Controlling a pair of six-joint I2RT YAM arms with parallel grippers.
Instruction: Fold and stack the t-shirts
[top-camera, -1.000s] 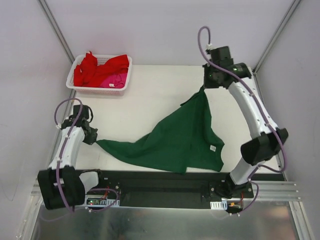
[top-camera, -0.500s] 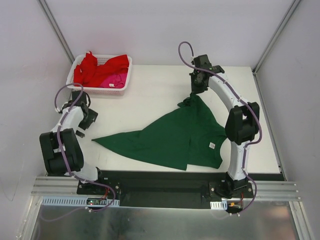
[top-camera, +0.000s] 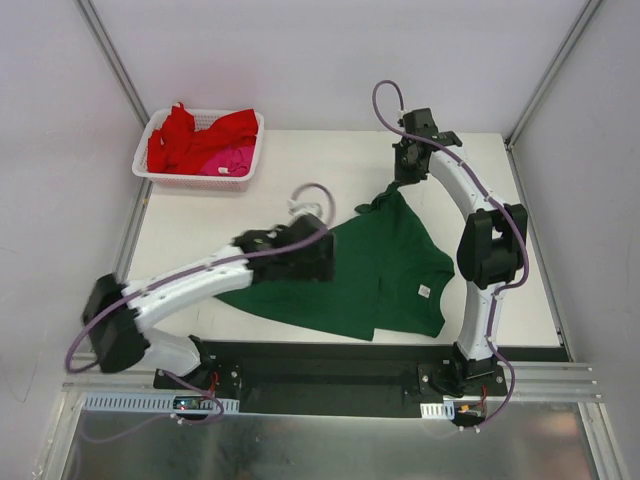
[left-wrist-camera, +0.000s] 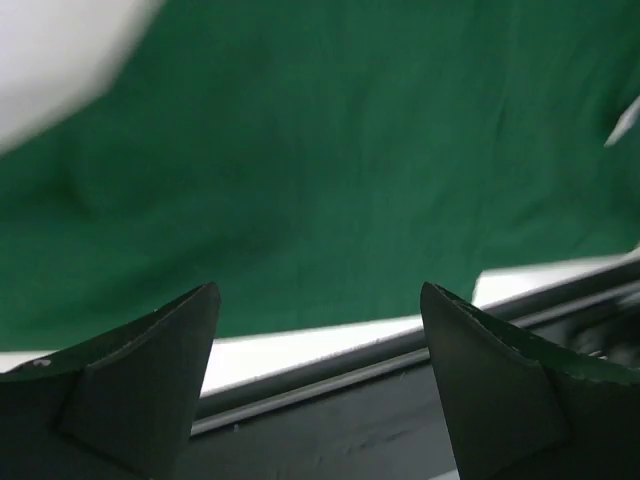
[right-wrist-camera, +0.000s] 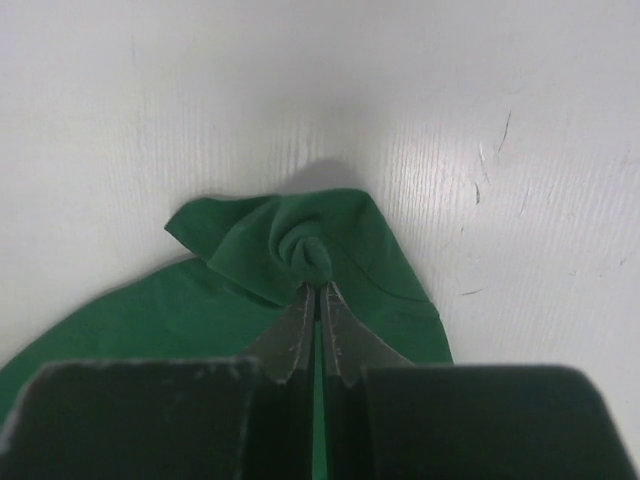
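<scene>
The white table (top-camera: 300, 170) carries a dark green t-shirt (top-camera: 375, 285). It is spread mostly flat over the near middle and right of the table. One point runs left beneath the left arm, and the near hem lies close along the table's front edge. The shirt's far corner is drawn into a small bunched peak.

The left arm stretches low across the table from its base. The left gripper (top-camera: 318, 256) hangs over the left half of the shirt. In the left wrist view its jaws stand wide apart with nothing between them; below are green cloth and the black rail (left-wrist-camera: 330, 420) at the table's front.

The right arm folds up and over to the shirt's far corner. There the right gripper (top-camera: 404, 182) has its jaws pressed together on the twisted knot of green cloth.

A white mesh basket (top-camera: 195, 180) sits at the far left corner. It holds crumpled red t-shirts (top-camera: 180, 140) and a pink t-shirt (top-camera: 232, 160).

A small white label (top-camera: 424, 291) shows on the green shirt near its near right corner; any writing on it is too small to read.
</scene>
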